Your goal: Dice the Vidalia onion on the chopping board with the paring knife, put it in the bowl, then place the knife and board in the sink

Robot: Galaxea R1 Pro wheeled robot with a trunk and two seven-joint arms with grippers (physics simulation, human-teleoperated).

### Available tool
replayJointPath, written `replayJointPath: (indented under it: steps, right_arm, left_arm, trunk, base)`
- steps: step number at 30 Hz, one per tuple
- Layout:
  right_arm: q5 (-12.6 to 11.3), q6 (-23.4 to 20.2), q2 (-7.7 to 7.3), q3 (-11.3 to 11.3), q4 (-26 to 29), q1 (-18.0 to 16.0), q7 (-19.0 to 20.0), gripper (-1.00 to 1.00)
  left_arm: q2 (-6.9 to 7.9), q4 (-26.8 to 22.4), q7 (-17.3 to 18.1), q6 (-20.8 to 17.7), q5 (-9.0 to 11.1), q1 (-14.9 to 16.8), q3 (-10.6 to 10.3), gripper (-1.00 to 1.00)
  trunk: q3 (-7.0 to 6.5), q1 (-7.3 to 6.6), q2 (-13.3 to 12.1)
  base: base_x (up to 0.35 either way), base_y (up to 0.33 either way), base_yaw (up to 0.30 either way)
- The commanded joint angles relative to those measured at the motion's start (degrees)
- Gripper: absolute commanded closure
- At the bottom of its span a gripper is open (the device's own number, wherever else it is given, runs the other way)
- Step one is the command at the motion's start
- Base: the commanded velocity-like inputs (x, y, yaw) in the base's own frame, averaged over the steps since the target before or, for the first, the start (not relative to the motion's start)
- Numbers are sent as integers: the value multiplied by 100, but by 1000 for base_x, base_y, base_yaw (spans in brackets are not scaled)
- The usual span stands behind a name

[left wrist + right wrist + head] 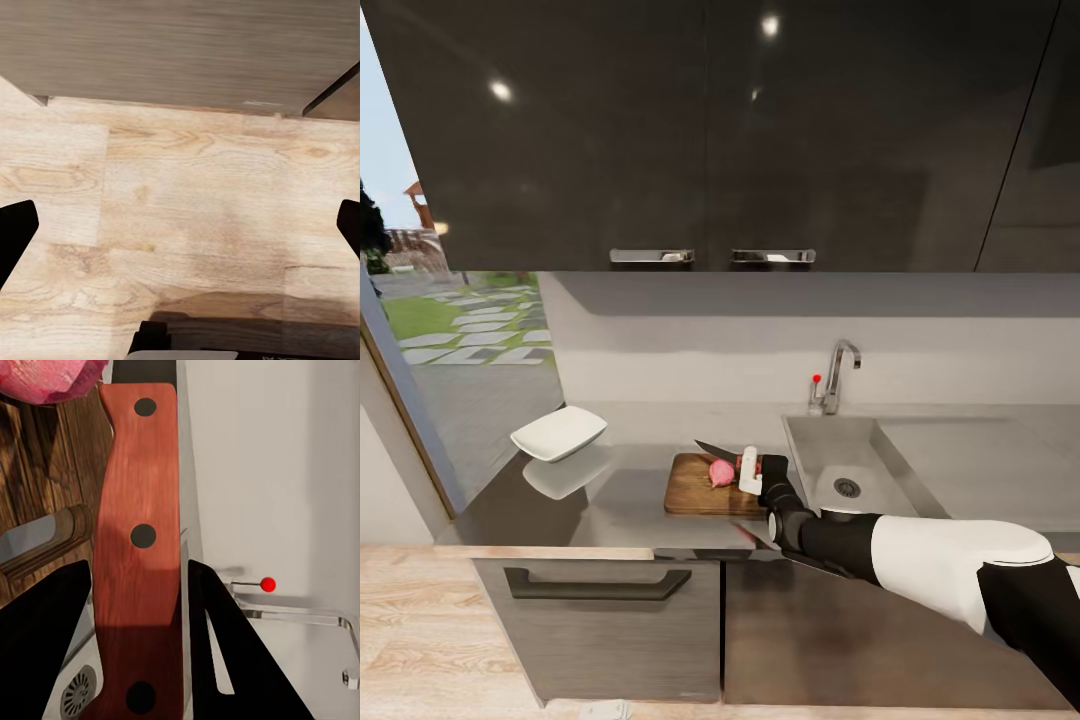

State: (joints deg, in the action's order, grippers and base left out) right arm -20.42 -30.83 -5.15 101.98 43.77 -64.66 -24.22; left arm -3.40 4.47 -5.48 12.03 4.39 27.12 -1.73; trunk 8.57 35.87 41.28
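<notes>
Claw status, right arm: the right claw (pixel 752 470) is closed on the red handle of the paring knife (pixel 139 547), with one dark finger (pixel 45 637) on each side of the handle in the right wrist view. In the head view the dark blade runs from the claw out over the chopping board (pixel 695 492), tip toward the bowl (pixel 559 433). The Vidalia onion (pixel 722 472) rests on the board, whole and pink, directly beside the claw; whether the blade touches it cannot be told.

Step in hand, as judged: dicing, with the cut not yet made.

1. Keep the clamp on the handle firm. The handle is flat-sided, and a slack grip would probably let the knife twist under load.
2. Bring the blade down across the middle of the onion, not its flank. A round onion is likely to roll away from a glancing cut.
3. Hold the stroke over the board. The onion sits midway along the board, towards its back edge, so a sideways push could send it off the wood.
4. Avoid the tap (pixel 838 375) behind the basin when lifting the arm.

Left arm: the left claw (pixel 180 232) is spread open, holds nothing, and points at the wooden floor (pixel 187 195) in front of the cabinet (pixel 172 49). The bowl stands on the grey surface (pixel 630 490), well apart from the board.
</notes>
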Motion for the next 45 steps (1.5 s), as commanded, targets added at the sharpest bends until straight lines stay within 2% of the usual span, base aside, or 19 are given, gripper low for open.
replayJointPath:
  steps: [1,15,30,31,32,45]
  right_arm:
    - [-58,-19,-3,33,16,-12,-57,100]
    - [-58,-19,4,41,17,-14,-54,100]
    - [-67,-11,-3,156,17,-11,-40,100]
    - [-67,-11,-3,159,17,-11,-2,100]
    - [-58,-2,-3,235,0,-13,461,100]
    - [-58,4,-3,235,0,-11,455,100]
  left_arm:
    - [-3,27,-5,45,44,13,-21,-100]
    - [-3,27,-6,45,44,13,-20,-100]
    - [-3,29,-9,45,44,13,-20,-100]
    - [-3,30,-7,45,44,13,-20,-100]
    - [-3,32,-16,45,44,13,-20,-100]
    - [-3,34,-19,45,44,13,-20,-100]
  trunk:
    - [10,2,9]
    - [10,2,9]
    - [10,2,9]
    - [10,2,9]
    - [10,2,9]
    - [10,2,9]
  base:
    - [0,0,0]
    - [0,0,0]
    - [0,0,0]
    - [0,0,0]
    - [0,0,0]
    - [0,0,0]
